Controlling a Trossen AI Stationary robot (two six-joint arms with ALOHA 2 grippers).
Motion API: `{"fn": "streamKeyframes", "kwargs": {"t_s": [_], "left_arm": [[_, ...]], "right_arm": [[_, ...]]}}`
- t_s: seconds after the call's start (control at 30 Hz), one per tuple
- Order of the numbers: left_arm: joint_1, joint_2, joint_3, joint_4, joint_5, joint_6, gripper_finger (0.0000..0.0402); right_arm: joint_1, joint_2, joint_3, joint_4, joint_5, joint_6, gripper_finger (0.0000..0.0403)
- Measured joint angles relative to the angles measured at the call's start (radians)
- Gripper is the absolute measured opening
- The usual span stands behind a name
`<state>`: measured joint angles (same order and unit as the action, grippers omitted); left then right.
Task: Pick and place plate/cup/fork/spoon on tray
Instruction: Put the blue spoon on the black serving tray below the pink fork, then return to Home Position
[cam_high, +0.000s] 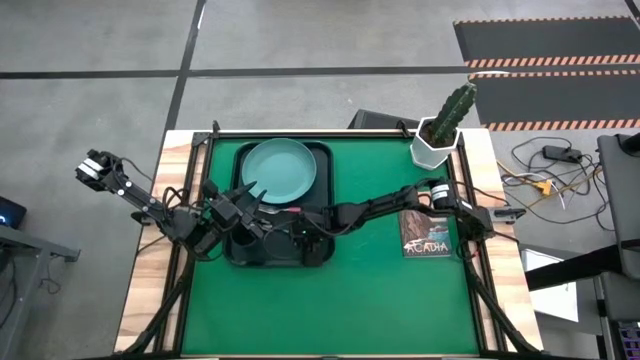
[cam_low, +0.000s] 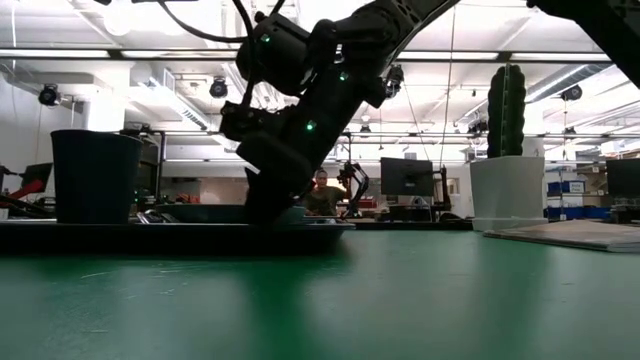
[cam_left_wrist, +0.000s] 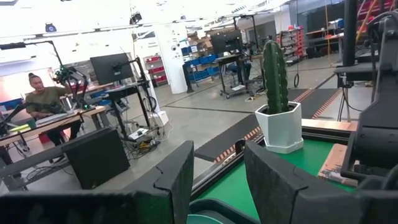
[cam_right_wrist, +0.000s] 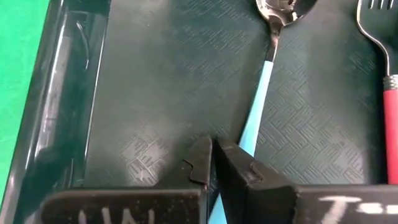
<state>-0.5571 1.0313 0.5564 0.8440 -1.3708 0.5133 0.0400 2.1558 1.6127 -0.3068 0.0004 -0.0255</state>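
right gripper (cam_right_wrist: 213, 163) jaws closed above the spoon (cam_right_wrist: 260, 99) on the tray (cam_right_wrist: 149, 93); left jaws spread.

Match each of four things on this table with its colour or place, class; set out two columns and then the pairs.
Things:
1. plate
2. spoon
3. fork
4. cactus pot

Descriptions:
A. red handle
B. on the green mat, off the tray
C. light blue handle
D. teal, at the tray's far end

Pairs: 1-D, 2-C, 3-A, 4-B
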Motion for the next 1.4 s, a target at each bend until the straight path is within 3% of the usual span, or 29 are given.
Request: {"fn": "streamKeyframes", "kwargs": {"t_s": [0.83, 1.2, 1.4], "left_arm": [[0.000, 0.000, 0.000, 0.000, 0.000, 0.000, 0.0123], [-0.002, 0.000, 0.000, -0.019, -0.004, 0.000, 0.0123], [-0.034, 0.000, 0.000, -0.025, -0.146, 0.048, 0.0123]], "right_arm": [[-0.023, -0.007, -0.001, -0.013, 0.135, -0.003, 0.0011], [-0.004, -0.068, -0.002, -0.038, 0.130, -0.022, 0.0011], [0.027, -0.209, -0.043, -0.110, 0.123, -0.043, 0.0011]]}}
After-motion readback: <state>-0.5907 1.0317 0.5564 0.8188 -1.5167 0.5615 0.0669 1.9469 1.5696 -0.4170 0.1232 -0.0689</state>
